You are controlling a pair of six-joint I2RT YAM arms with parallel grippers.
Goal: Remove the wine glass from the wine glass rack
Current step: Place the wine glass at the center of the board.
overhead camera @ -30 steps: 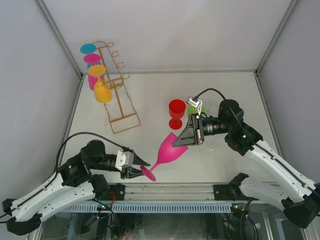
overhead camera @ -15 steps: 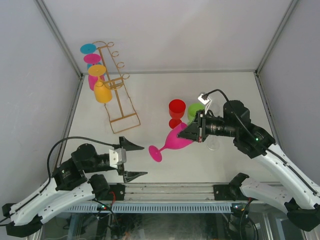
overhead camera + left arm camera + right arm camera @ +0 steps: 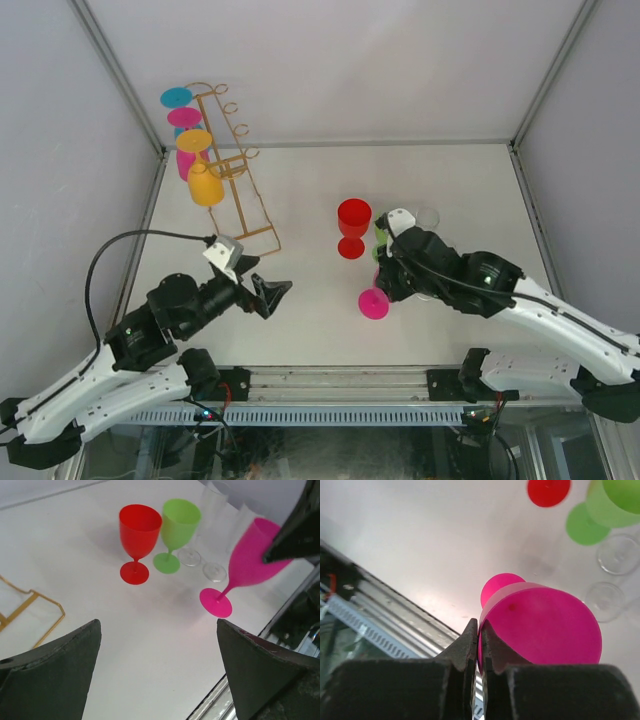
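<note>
The gold wire wine glass rack (image 3: 235,170) stands at the back left, with cyan, magenta and orange glasses (image 3: 205,185) hanging on its left side. A pink wine glass (image 3: 252,555) is off the rack, near the table's front centre. It hangs nearly upright, slightly tilted, its foot (image 3: 373,303) well clear of the table. My right gripper (image 3: 480,630) is shut on its rim, one finger inside the bowl. My left gripper (image 3: 272,295) hangs open and empty to the left of the glass, well apart from it.
A red glass (image 3: 353,228) and a green glass (image 3: 180,520) stand upright just behind the pink one, with two clear glasses (image 3: 210,500) beside them. The rack's base frame (image 3: 30,610) lies to the left. The metal rail at the table's front edge (image 3: 380,625) is close below.
My left gripper opened, let go of the pink glass's foot and drew back to the left. The right gripper swung the glass from a steep tilt to nearly upright, shifting it right.
</note>
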